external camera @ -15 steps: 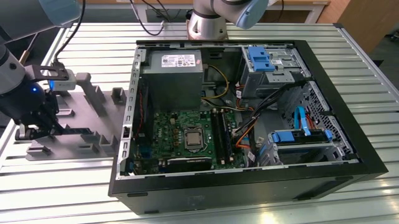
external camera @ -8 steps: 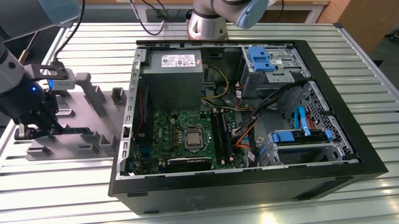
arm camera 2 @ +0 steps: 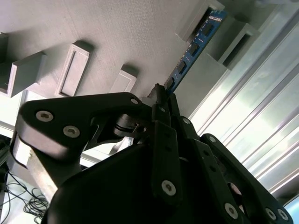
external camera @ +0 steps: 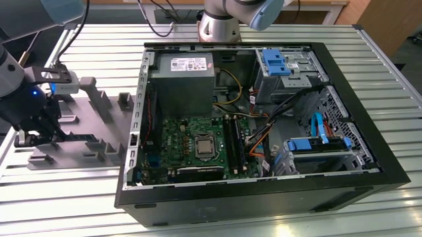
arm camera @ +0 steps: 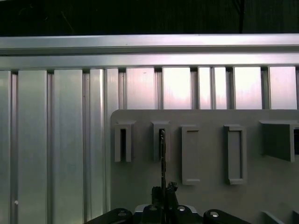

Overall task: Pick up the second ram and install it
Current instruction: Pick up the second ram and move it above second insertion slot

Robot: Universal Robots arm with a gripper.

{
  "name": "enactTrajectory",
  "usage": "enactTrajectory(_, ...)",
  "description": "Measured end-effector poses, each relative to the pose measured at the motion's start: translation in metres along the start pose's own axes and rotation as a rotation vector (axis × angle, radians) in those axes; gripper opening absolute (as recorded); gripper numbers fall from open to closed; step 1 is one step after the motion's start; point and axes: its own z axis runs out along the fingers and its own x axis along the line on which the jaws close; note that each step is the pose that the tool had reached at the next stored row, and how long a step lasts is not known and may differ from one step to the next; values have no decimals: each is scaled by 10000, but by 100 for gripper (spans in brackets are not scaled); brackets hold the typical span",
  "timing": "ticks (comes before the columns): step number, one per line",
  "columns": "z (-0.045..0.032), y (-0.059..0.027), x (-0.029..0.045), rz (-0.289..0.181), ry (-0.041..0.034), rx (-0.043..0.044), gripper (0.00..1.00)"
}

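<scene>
Contact is made at the parts fixture rather than at the computer: in the second wrist view the gripper (arm camera 2: 164, 94) has its two black fingers pressed together on the second ram (arm camera 2: 192, 47), pinching the thin blue board across its flat faces near one end, so the card is held by its faces. The stick runs away from the jaws toward a raised grey slot block on the grey fixture plate (arm camera 2: 117, 32). In the first wrist view it appears edge-on as a dark sliver (arm camera: 162, 154) lined up with one of the upright slotted holders, a row of which keeps cards standing on edge where fingers can close around them. Whether the stick sits fully in that holder or is raised a little I cannot tell from these angles. In the exterior view the gripper (external camera: 37, 134) hangs low over the same plate (external camera: 74, 112) at the exterior view's left, well apart from the open computer case (external camera: 264, 200). Inside the case, the long black memory slots (external camera: 232, 137) lie beside the processor socket on the green motherboard (external camera: 177, 132), so installation is not yet begun.
</scene>
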Motion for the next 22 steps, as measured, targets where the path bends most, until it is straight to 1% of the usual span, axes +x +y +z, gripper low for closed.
enactTrajectory(22, -82, 0, -2, 0, 1, -1, 14)
